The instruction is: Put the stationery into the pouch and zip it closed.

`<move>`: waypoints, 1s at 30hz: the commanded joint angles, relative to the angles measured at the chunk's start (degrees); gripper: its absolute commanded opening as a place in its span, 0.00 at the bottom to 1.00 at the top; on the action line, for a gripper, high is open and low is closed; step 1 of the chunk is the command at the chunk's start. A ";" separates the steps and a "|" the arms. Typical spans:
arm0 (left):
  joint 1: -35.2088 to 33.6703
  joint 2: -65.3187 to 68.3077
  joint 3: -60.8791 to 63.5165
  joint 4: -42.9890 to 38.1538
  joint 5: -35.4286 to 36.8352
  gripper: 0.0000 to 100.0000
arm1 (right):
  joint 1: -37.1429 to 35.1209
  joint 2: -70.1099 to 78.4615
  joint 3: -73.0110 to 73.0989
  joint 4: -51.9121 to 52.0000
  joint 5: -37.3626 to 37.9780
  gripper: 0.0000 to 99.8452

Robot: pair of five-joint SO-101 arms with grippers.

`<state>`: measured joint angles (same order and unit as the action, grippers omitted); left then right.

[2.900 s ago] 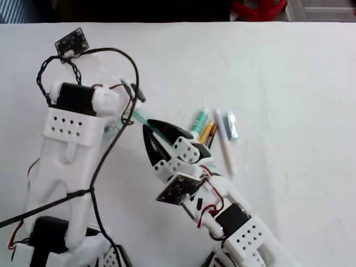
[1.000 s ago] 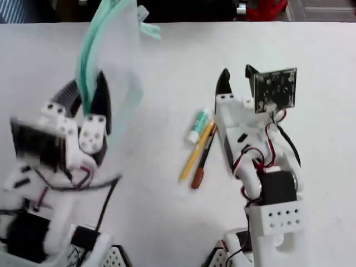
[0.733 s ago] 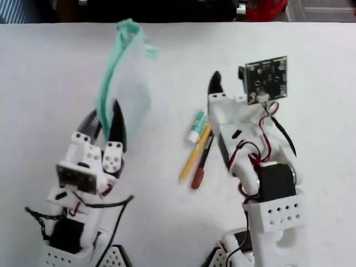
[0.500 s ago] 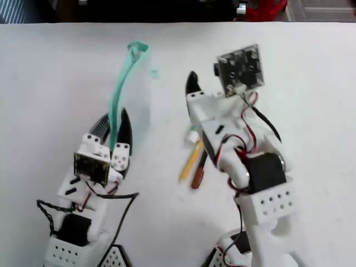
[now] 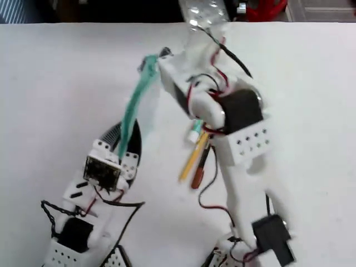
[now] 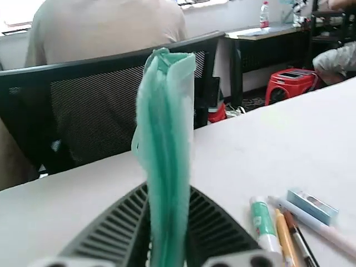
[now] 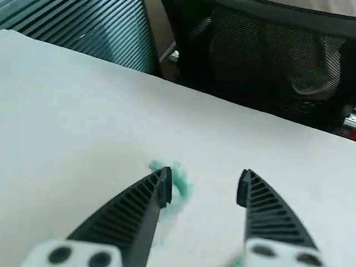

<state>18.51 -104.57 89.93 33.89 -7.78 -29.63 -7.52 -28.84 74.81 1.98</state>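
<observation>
White tabletop (image 5: 300, 72) seen from above: the left gripper (image 5: 127, 133) is clamped on the pouch (image 5: 139, 97), whose long teal edge runs straight out from its jaws to the right gripper (image 5: 163, 57) at the far tip. Left wrist view: the pouch stands upright between the jaws, stationery (image 6: 261, 219) lying beside. Right wrist view: jaws spread and empty, the zip tab (image 7: 173, 179) just beside one finger, ahead.

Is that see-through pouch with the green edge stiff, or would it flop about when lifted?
Probably floppy: the pouch is thin sheet, crumpled at its top above the left gripper pinching it. Likely light, since one pinch low down holds it upright. A push would probably just bend it.
</observation>
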 commanded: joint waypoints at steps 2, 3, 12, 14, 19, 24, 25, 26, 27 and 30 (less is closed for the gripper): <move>3.21 0.04 -2.55 6.24 -0.97 0.02 | -3.91 12.26 -20.92 8.31 1.05 0.25; 3.21 0.04 -2.37 6.24 -2.02 0.02 | -3.82 15.08 -23.91 10.15 1.67 0.25; -0.31 0.04 -2.29 6.33 -2.37 0.02 | 4.00 28.09 -44.40 24.04 -12.31 0.23; -1.19 0.04 -2.29 6.24 -2.37 0.02 | 4.26 27.91 -42.64 23.87 -16.09 0.23; -1.36 0.04 -2.37 6.24 -2.37 0.02 | -0.04 27.65 -36.75 23.78 -16.79 0.25; -1.01 0.04 -2.29 6.33 -2.37 0.02 | -3.91 25.71 -36.84 23.69 -16.62 0.25; -1.01 0.04 -2.29 6.33 -2.37 0.02 | -4.88 25.71 -36.48 23.69 -16.44 0.25; -1.10 0.04 -2.29 6.33 -2.37 0.02 | -5.49 25.71 -35.69 23.78 -16.44 0.25; -1.19 0.04 -2.29 6.33 -2.37 0.02 | -5.85 25.71 -34.55 23.69 -16.44 0.25; -1.27 0.04 -2.29 6.42 -2.37 0.02 | -5.76 25.71 -32.97 22.46 -16.35 0.25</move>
<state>17.27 -104.57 87.65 39.34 -9.89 -34.46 20.79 -62.33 98.11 -14.20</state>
